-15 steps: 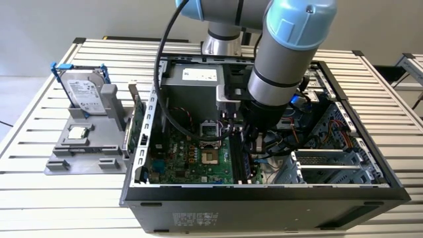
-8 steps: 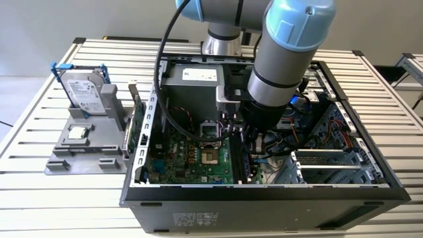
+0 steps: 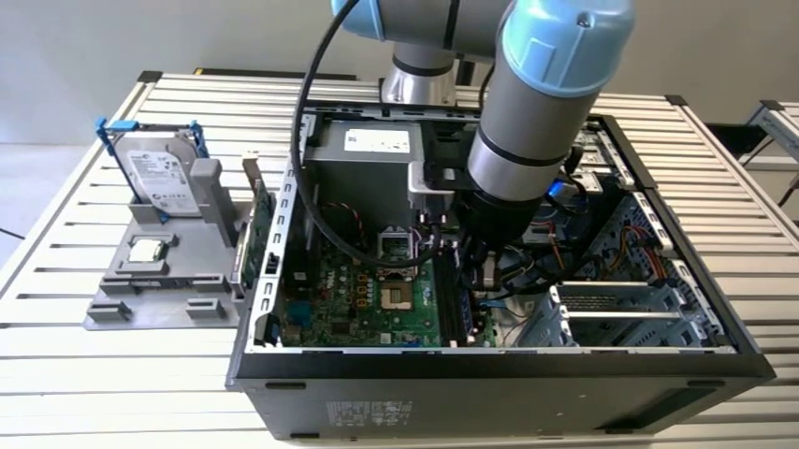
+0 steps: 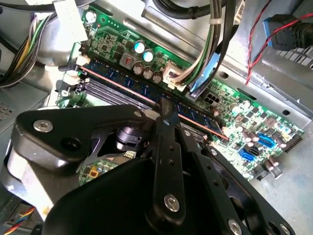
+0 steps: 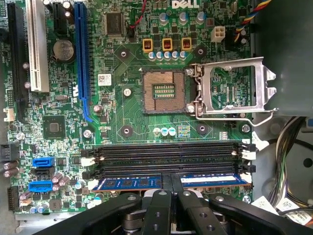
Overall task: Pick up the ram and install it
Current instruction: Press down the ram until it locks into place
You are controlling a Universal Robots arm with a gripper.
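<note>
Hand [image 5: 171, 188] sits low inside the open computer case [image 3: 500, 360], its black fingers [image 4: 166, 117] drawn close together on the top edge of the ram [image 5: 132, 182]. That ram is a long, thin stick with a blue face, lying in the memory slot nearest the hand on the green motherboard [image 5: 122, 105]; whether it is fully seated cannot be told. Beside it run further black memory slots [image 5: 166, 152] with white end latches, unfilled. Next to these is the bare processor socket [image 5: 164, 90], its metal retaining frame [image 5: 230, 88] swung open.

Obstructions: bundled cables [image 4: 215, 44] hang close over the slot end in the second wrist view, and a thick black cable [image 3: 306, 122] loops down from the arm [image 3: 537, 112] into the case in the exterior view.

Outside the case, at the exterior view's left, a grey fixture [image 3: 156, 281] on the slatted metal worktop [image 3: 125, 374] carries a silver hard drive [image 3: 163, 178] in a blue-handled frame.
</note>
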